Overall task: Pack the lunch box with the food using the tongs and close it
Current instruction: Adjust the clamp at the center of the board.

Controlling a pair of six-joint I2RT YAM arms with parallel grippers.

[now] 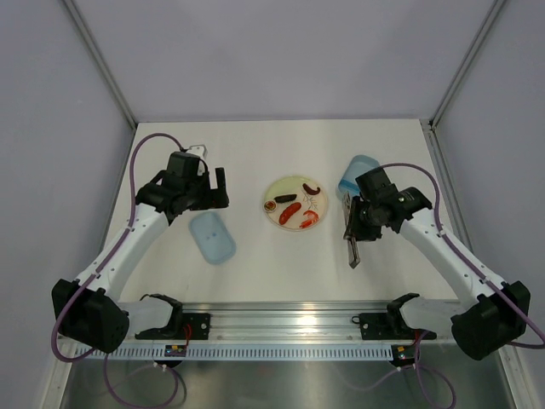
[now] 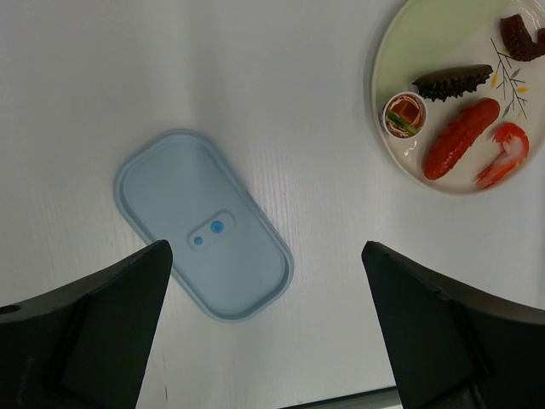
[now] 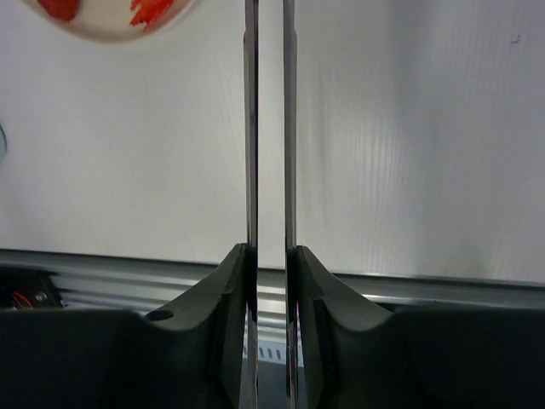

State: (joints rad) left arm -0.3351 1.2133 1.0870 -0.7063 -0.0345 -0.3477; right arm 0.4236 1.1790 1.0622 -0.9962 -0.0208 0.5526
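Note:
The pale-blue lunch box (image 1: 358, 173) stands open at the right, partly behind my right arm. Its flat lid (image 1: 211, 237) lies apart on the left of the table. In the left wrist view the lid (image 2: 204, 224) sits just ahead of my left gripper (image 2: 266, 247), which hangs above it, open and holding nothing. The food (image 1: 295, 209) rests on a round pale-yellow plate (image 1: 285, 189): a red sausage (image 2: 460, 137), a shrimp (image 2: 504, 153), two dark pieces and a small round one (image 2: 404, 115). My right gripper (image 3: 271, 249) is shut on the tongs (image 3: 251, 128), squeezing both arms nearly parallel.
A metal rail (image 1: 281, 319) runs along the near edge between the arm bases. Grey walls enclose the table at the back and both sides. The tongs (image 1: 352, 243) point toward the near edge, right of the plate.

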